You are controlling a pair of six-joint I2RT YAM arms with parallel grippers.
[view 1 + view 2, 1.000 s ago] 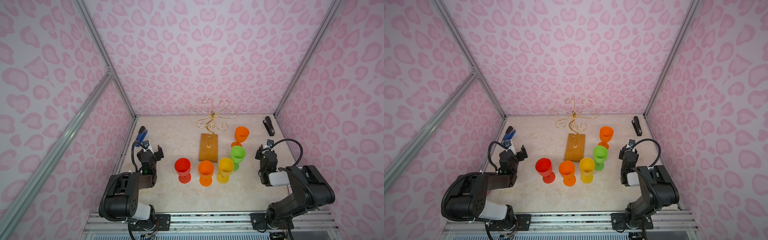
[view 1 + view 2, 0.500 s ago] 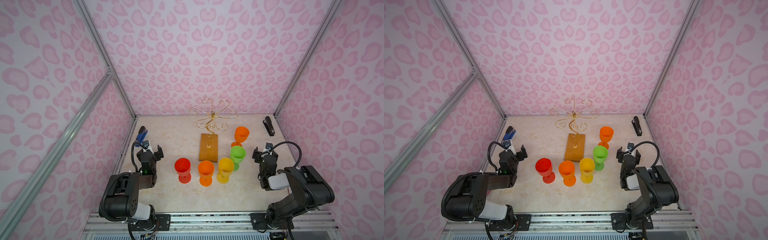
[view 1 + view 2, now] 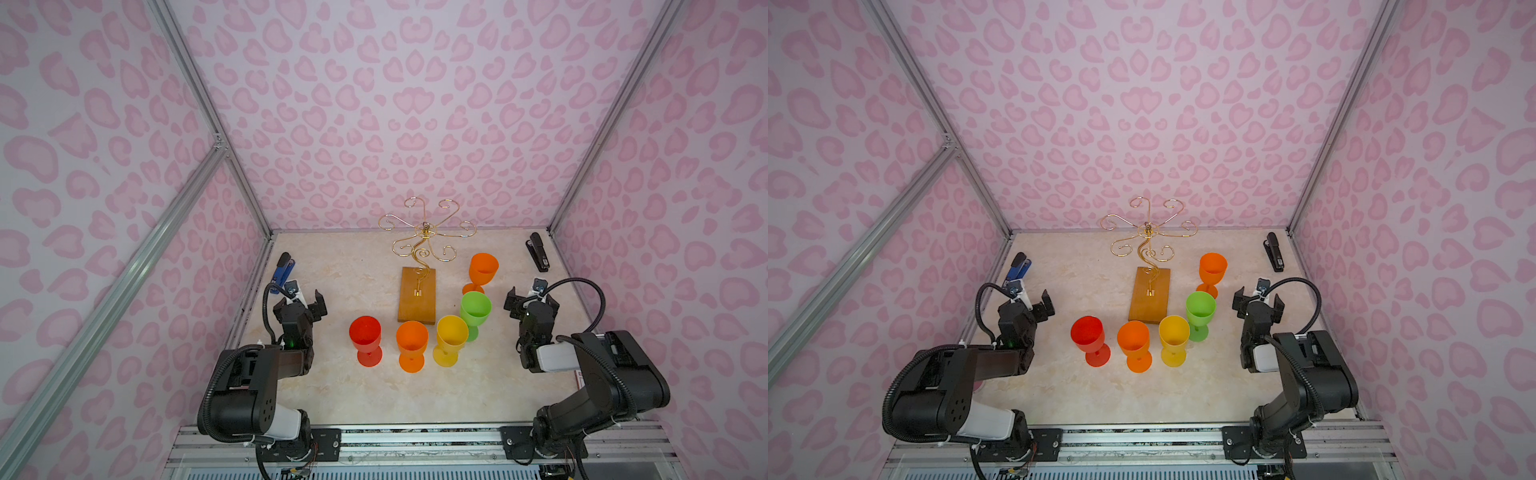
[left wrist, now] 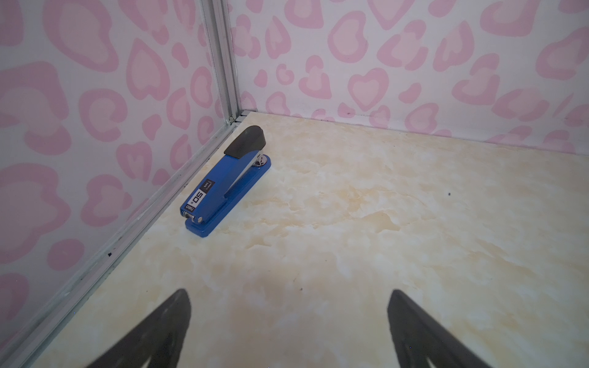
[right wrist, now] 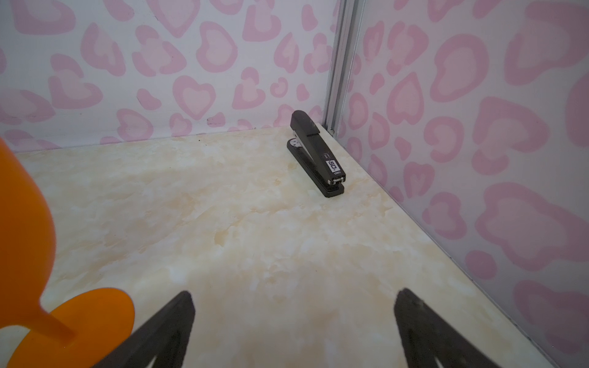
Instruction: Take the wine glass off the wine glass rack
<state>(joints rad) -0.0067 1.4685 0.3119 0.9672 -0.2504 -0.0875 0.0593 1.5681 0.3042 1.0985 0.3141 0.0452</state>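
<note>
The wine glass rack (image 3: 424, 237) (image 3: 1148, 232) stands at the back middle on its wooden base (image 3: 417, 299). Nothing hangs from its gold arms. Several coloured wine glasses stand upright on the table: red (image 3: 365, 336), orange (image 3: 411, 343), yellow (image 3: 451, 336), green (image 3: 475, 309) and a second orange one (image 3: 482, 270) (image 5: 22, 223) to the right of the rack. My left gripper (image 3: 301, 305) (image 4: 288, 294) rests open and empty at the left, over bare table. My right gripper (image 3: 532, 301) (image 5: 294, 293) is open and empty, to the right of the green glass.
A blue stapler (image 3: 282, 268) (image 4: 223, 181) lies by the left wall. A black stapler (image 3: 538, 251) (image 5: 318, 153) lies in the back right corner. Pink patterned walls close in three sides of the marble table (image 3: 353, 399).
My right gripper has opened from partly open to wide open, staying beside the green glass. The left arm and the glasses have not moved.
</note>
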